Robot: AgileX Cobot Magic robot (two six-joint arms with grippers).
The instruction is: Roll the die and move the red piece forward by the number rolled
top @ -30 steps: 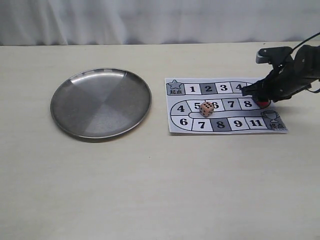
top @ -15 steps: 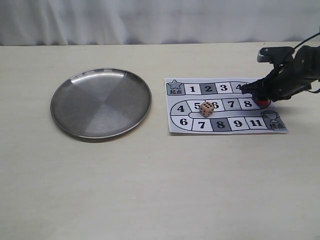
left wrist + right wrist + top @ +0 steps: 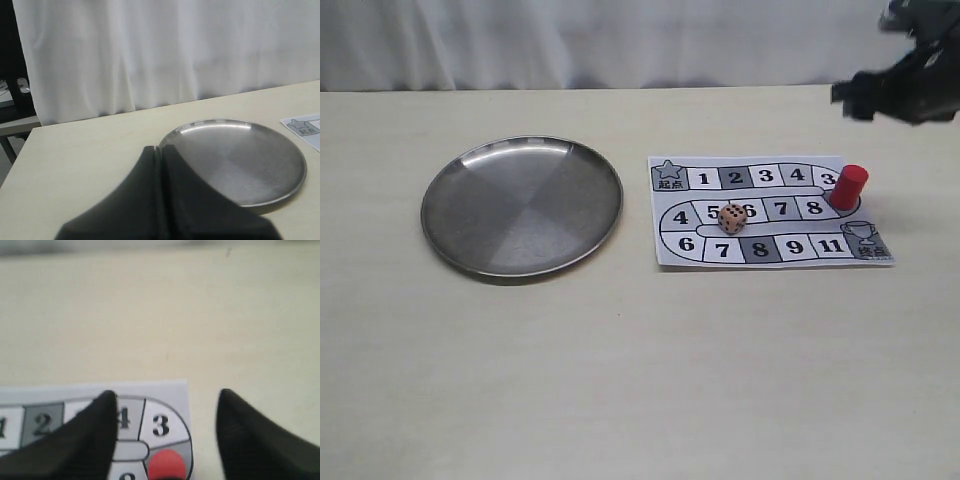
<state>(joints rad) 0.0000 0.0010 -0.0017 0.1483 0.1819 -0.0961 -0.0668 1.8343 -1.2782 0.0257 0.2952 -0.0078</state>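
Exterior view: a pale table (image 3: pixel 620 380) carries a round metal plate (image 3: pixel 520 205) on the left and a numbered board sheet (image 3: pixel 796 247) just to its right. The right gripper (image 3: pixel 166 391) hangs above the board's far right end, fingers spread with nothing between them, while the left gripper (image 3: pixel 159 147), near the plate, has its fingers pressed together. The red piece (image 3: pixel 847 186) stands upright on the track's right bend, beside square 8, and the die (image 3: pixel 732 217) sits across squares 5 and 6, its top face seemingly showing five or six pips.
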